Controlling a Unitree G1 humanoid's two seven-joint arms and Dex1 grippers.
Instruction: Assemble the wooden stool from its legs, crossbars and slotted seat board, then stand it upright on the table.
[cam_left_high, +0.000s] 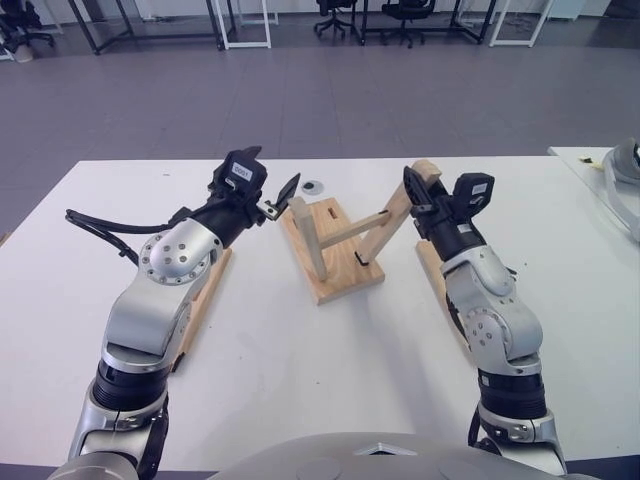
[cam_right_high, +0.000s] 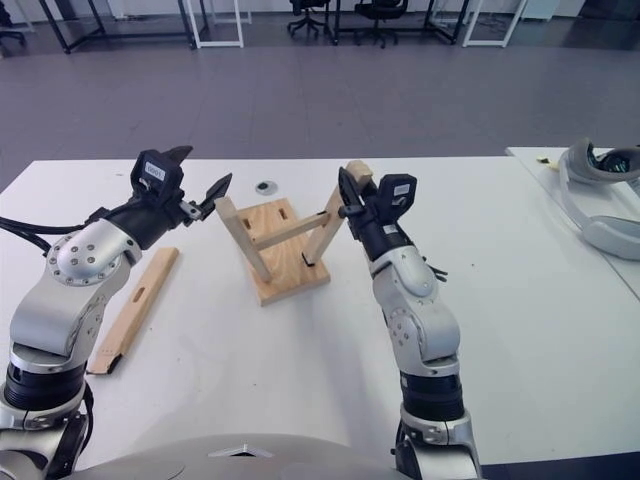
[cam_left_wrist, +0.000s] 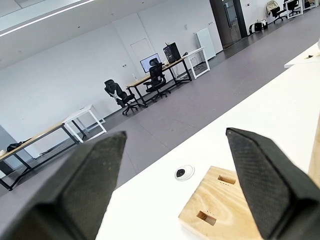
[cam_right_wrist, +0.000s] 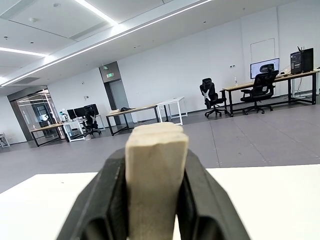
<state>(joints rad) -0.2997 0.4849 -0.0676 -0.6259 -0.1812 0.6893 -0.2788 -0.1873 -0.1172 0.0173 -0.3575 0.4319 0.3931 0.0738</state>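
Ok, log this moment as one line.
right gripper: shut on leg | left gripper: open near other leg | seat board: flat on table | loose slotted piece: by left arm
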